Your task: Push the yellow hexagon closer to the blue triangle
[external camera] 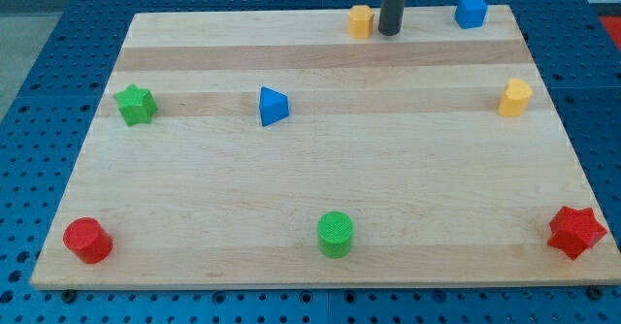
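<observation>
A yellow block, which looks like the hexagon, sits at the board's top edge, a little right of the middle. My tip is just to its right, very close; I cannot tell if they touch. The blue triangle lies lower and to the left, in the board's upper-left-middle area. A second yellow block, whose shape is unclear, sits near the right edge.
A blue cube is at the top right. A green star is at the left, a red cylinder at the bottom left, a green cylinder at the bottom middle and a red star at the bottom right. The wooden board lies on a blue perforated table.
</observation>
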Available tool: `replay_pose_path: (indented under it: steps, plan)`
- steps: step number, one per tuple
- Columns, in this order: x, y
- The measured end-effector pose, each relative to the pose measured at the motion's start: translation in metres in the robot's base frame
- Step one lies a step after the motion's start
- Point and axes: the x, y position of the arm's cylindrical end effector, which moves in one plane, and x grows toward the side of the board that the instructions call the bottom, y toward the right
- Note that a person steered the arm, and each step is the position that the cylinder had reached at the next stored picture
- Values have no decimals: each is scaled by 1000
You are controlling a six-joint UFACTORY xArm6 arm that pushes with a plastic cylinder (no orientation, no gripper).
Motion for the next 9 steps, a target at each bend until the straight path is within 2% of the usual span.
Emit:
replay_pose_path:
  steps: [1, 4, 5, 7, 9]
  plan:
    - [-4, 2]
    - [-51, 3]
    - [-31, 3]
    - [-38, -22]
    - [-25, -46]
